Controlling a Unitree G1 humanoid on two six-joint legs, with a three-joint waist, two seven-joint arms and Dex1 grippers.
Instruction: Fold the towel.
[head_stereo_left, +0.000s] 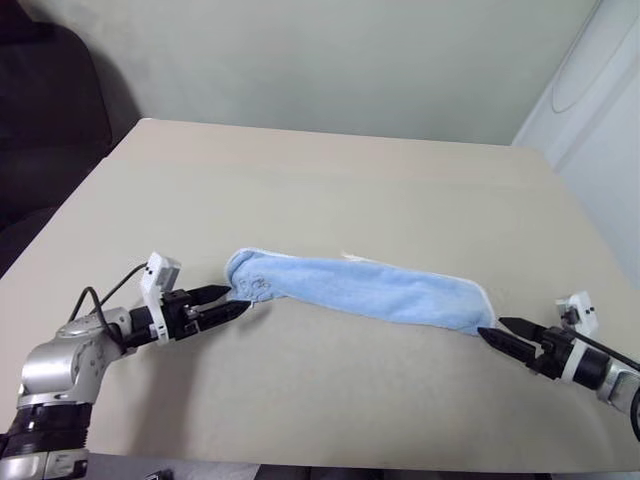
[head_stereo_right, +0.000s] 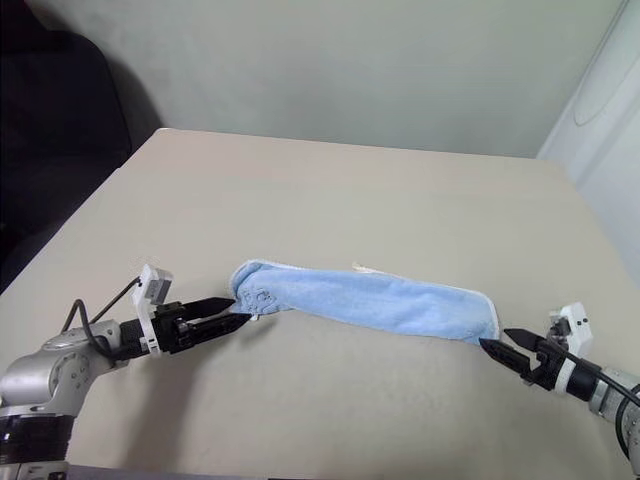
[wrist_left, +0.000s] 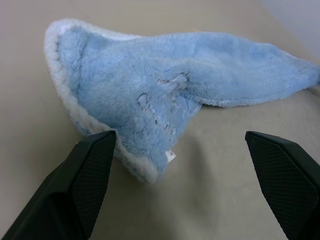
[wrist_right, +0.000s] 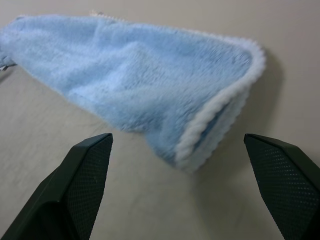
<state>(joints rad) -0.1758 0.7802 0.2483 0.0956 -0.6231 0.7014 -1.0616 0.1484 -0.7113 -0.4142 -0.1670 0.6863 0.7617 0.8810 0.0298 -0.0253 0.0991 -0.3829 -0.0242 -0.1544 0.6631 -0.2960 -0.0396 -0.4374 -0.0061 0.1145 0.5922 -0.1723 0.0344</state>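
The light-blue towel (head_stereo_left: 360, 290) lies folded into a long narrow strip across the middle of the beige table (head_stereo_left: 330, 180), its white edging showing at both ends. A small stitched figure (wrist_left: 162, 102) sits near its left end. My left gripper (head_stereo_left: 236, 299) is open at that left end, and the towel's corner (wrist_left: 150, 167) lies just ahead of its fingers, not pinched. My right gripper (head_stereo_left: 490, 328) is open just short of the right end, where the doubled white edge (wrist_right: 210, 127) faces its fingers. Neither gripper holds anything.
A dark seat (head_stereo_left: 50, 110) stands beyond the table's far left corner. A white appliance or door (head_stereo_left: 600, 90) rises at the far right. Bare tabletop (head_stereo_left: 340, 400) lies between the towel and the near edge.
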